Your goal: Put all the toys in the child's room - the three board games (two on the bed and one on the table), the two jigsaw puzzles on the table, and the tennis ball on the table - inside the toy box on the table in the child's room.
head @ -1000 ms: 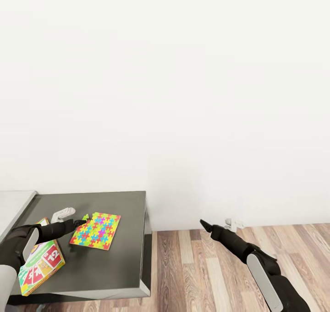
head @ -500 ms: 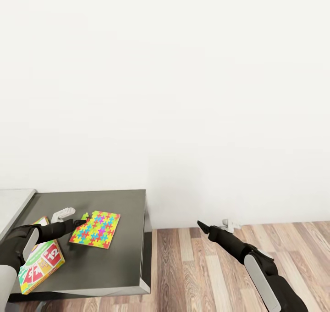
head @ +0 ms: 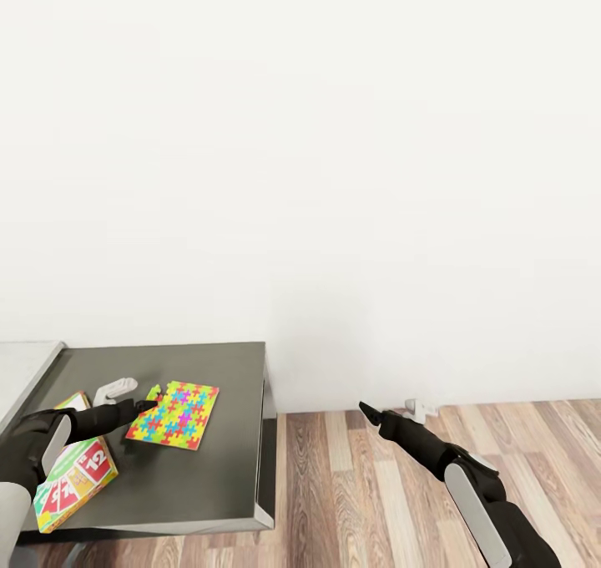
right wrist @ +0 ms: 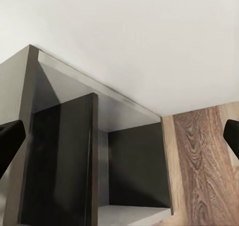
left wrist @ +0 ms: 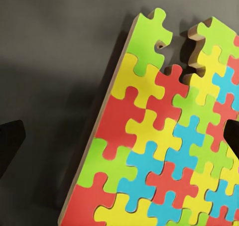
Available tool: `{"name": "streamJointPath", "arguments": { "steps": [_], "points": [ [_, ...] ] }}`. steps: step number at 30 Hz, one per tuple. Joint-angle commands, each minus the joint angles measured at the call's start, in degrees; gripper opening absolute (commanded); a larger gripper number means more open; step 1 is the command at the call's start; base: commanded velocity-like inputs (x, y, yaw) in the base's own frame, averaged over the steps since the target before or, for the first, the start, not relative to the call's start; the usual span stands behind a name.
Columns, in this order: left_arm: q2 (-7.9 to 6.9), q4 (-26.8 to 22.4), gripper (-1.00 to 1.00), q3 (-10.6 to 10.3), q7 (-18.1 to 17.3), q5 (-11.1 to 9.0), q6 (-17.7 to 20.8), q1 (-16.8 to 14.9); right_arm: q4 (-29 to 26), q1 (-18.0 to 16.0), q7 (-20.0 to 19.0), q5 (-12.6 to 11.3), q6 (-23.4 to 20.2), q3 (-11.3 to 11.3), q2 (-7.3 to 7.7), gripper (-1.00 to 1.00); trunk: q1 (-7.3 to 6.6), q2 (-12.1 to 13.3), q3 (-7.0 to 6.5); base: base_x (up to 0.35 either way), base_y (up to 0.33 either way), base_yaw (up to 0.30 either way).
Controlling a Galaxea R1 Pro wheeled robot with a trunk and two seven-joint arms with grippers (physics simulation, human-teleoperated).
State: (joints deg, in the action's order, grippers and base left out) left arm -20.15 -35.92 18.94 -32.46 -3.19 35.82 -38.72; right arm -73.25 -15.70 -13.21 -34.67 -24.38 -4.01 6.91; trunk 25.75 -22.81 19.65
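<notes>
A jigsaw puzzle (head: 175,415) with yellow, red, green and blue pieces lies flat on the dark grey section of the table (head: 219,468). My left gripper (head: 143,404) hovers at the puzzle's left edge. In the left wrist view that gripper (left wrist: 119,136) is open, its dark fingertips (left wrist: 10,142) spread to either side of the puzzle's left edge and apart from it. The Skip-Bo board game (head: 79,472) lies under my left forearm near the table's front edge. My right gripper (head: 366,410) is open above the wooden floor, to the right of the table.
A small white part of my left wrist shows behind the gripper. The pale desk top (head: 25,366) joins at the far left. The right wrist view shows the table's dark open side compartment (right wrist: 134,171). A white part of my right wrist shows where wall meets floor.
The whole picture has shifted up a little, so the camera moved. My right arm has edged slightly left. The left gripper stays open at the puzzle's edge.
</notes>
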Motion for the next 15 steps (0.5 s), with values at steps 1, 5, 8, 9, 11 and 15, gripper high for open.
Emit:
{"name": "streamJointPath", "arguments": {
  "steps": [1,5,8,9,11,15],
  "points": [
    [0.01,-0.03,1.00,0.15,-0.06,-0.33,0.50,-0.04,-0.05,-0.03,0.02,-0.31,-0.25,-0.03,0.04,1.00,0.03,-0.11,0.15,0.000,0.000,0.000],
    [0.02,-0.03,1.00,0.13,-0.06,-0.33,0.49,-0.04,-0.03,-0.03,0.02,-0.31,-0.22,-0.03,0.04,1.00,0.03,-0.11,0.38,0.000,0.000,0.000],
    [0.02,-0.03,1.00,0.13,-0.06,-0.33,0.49,-0.04,0.00,-0.03,0.02,-0.31,-0.21,-0.03,0.04,1.00,0.03,-0.11,0.56,0.000,0.000,0.000],
    [0.02,-0.03,1.00,0.13,-0.06,-0.33,0.49,-0.04,-0.01,-0.03,0.02,-0.31,-0.21,-0.03,0.04,1.00,0.03,-0.11,0.61,0.000,0.000,0.000],
    [0.02,-0.03,1.00,0.13,-0.06,-0.33,0.48,-0.04,0.01,-0.03,0.02,-0.31,-0.22,-0.03,0.04,1.00,0.03,-0.11,0.67,0.000,0.000,0.000],
    [-0.03,-0.03,1.00,0.13,-0.06,-0.33,0.48,-0.04,0.02,-0.03,0.02,-0.31,-0.21,-0.03,0.04,1.00,0.03,-0.11,0.73,0.000,0.000,0.000]
  ]
}}
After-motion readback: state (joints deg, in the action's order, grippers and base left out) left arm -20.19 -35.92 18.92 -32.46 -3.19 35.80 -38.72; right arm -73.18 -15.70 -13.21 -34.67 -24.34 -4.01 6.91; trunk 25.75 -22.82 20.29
